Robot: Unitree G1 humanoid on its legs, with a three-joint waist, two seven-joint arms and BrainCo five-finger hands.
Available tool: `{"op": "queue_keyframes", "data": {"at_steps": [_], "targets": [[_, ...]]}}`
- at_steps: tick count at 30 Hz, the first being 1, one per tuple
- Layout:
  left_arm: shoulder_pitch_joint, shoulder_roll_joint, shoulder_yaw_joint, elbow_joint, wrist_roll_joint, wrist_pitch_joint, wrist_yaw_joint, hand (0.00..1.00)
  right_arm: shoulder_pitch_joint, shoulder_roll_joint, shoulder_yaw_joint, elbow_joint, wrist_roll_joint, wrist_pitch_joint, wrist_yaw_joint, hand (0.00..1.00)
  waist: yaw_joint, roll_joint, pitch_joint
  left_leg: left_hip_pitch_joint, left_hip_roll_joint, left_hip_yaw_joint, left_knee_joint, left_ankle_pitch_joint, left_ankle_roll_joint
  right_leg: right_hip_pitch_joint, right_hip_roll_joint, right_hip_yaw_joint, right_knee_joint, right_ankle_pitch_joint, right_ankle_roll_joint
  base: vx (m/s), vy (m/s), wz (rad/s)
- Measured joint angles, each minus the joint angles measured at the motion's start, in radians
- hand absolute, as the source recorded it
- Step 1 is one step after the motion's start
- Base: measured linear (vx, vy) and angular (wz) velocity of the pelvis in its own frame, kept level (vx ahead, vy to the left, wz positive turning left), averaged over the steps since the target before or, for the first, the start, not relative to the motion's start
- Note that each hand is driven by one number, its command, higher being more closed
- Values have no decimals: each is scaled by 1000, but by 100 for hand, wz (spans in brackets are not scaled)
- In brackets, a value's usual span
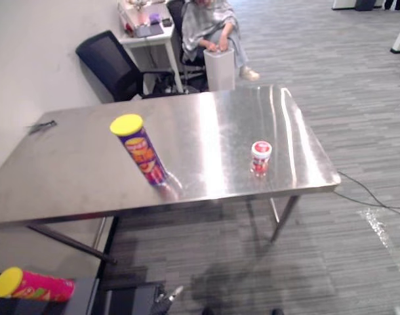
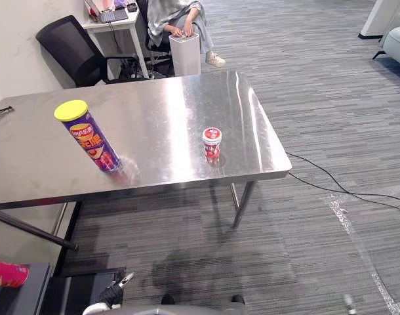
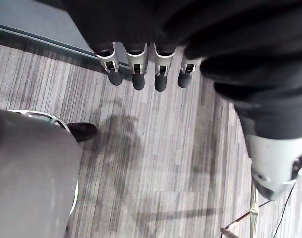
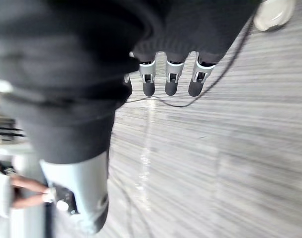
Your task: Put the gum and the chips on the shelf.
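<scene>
Steel counter (image 1: 69, 174) holds purple chips can (image 1: 142, 152), yellow lid up, and small red-white gum jar (image 1: 260, 157), well apart. Left hand (image 3: 137, 74) and right hand (image 4: 172, 82) hang empty, fingers straight. Nothing picked yet; next, reach for one item.

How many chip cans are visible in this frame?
2. A purple can stands on the steel table, left of the gum tub; a pink can stands upright on a low dark surface at lower left. More may be hidden.
</scene>
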Motion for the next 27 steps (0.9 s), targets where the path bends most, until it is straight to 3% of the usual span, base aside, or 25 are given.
{"op": "queue_keyframes", "data": {"at_steps": [2,6,10,15,17,20,27], "targets": [[13,2,2,-1,-5,-1,1,0,-4,-14,68,-240,-5,-13,-53,0,-17,-2,-18,-25,-1,2,0,1,0,-26,-3,2,1,1,0,-20,4,1],[14,8,2,-3,-5,0,3,0,-53,-18,121,-598,-77,-56,-145,0,-14,-14,-31,-30,-5,2,1,-1,1,-32,-6,8,2,16,11,31,0,0],[16,9,2,-20,-6,0,3,0,-94,-20,232,-777,-132,-96,-152,0,-10,-18,-35,-31,-3,3,5,0,3,-32,3,9,0,23,11,69,-19,-1],[18,10,-1,-31,-6,2,-14,0,-68,-20,439,-1018,-198,-95,-53,0,-6,-19,-38,-36,10,-1,7,-1,1,-34,17,10,1,29,5,54,-39,-1],[25,10,-11,-51,-6,2,-29,0,-48,-33,510,-1102,-247,-98,34,0,0,-24,-38,-36,12,-6,7,-2,1,-33,19,7,2,31,6,10,-30,3],[26,11,-22,-59,-6,1,-41,0,-30,-59,568,-1111,-245,-98,113,0,12,-29,-37,-36,12,-23,7,-1,1,-31,19,0,8,39,9,-27,-15,10],[27,19,-50,-62,-6,0,-47,0,-28,-76,726,-1108,-241,-97,180,0,14,-32,-35,-42,-1,-39,2,10,14,-30,1,-16,4,41,10,-83,0,6]]}}
